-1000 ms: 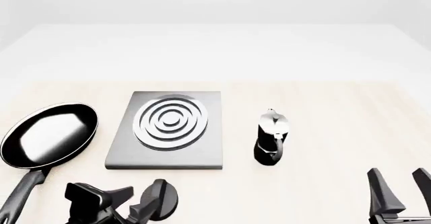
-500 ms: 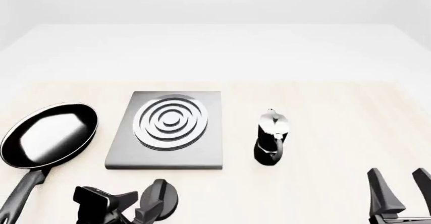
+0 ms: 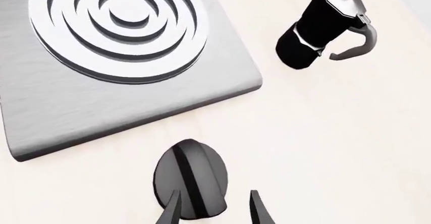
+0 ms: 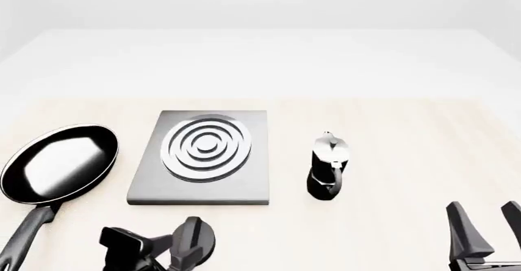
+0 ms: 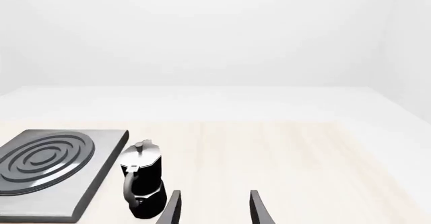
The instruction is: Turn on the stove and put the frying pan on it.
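Observation:
The stove [image 4: 204, 158] is a flat grey plate with a silver ring burner, bare on top, left of the table's middle. Its round black knob [image 4: 197, 242] lies apart on the table in front of the plate. My left gripper [image 4: 167, 256] hovers open at the knob. In the left wrist view, one of the fingers [image 3: 170, 211] overlaps the knob [image 3: 191, 178], and the gripper [image 3: 214, 211] is not closed on it. The frying pan [image 4: 58, 161] rests on the table left of the stove, handle toward the front edge. My right gripper [image 4: 487, 225] stands open and empty at the front right.
A small black-and-silver moka pot [image 4: 328, 167] stands upright right of the stove, also in the left wrist view [image 3: 323, 24] and right wrist view [image 5: 143, 183]. The right wrist view shows the stove [image 5: 94, 183] beside the pot and the right gripper [image 5: 214, 209].
My left gripper has slid to the right, closing in on the knob. The right gripper has shifted very slightly. Pan, stove and moka pot have not moved.

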Robot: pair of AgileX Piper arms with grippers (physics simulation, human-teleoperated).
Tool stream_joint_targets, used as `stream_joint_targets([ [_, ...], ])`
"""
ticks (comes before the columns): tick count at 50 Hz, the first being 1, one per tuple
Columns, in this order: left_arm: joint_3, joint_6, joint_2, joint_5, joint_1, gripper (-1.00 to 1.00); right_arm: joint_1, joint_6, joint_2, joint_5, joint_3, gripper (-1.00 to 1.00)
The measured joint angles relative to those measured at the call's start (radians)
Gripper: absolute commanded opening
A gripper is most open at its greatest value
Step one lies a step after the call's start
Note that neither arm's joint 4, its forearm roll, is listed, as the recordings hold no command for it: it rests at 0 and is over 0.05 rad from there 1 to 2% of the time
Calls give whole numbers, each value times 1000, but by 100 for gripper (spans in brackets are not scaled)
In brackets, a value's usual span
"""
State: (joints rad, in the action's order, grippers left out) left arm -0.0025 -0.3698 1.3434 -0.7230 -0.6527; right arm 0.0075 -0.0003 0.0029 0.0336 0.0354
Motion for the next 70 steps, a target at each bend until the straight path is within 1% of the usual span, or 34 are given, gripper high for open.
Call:
stream_joint_targets([
  [20,2,-10,183,-156,-1,100,1,0,-1,4,3,100],
  [27,2,-17,212,-195,3,100,1,0,-1,3,2,100],
  [39,1,-39,209,-194,-24,100,1,0,-1,3,2,100],
  [43,2,-47,218,-208,-29,100,1,0,-1,5,3,100],
  [53,-5,-64,196,-170,-78,100,1,0,-1,3,2,100],
  [70,-8,-64,158,-112,-123,100,1,0,-1,3,2,100],
])
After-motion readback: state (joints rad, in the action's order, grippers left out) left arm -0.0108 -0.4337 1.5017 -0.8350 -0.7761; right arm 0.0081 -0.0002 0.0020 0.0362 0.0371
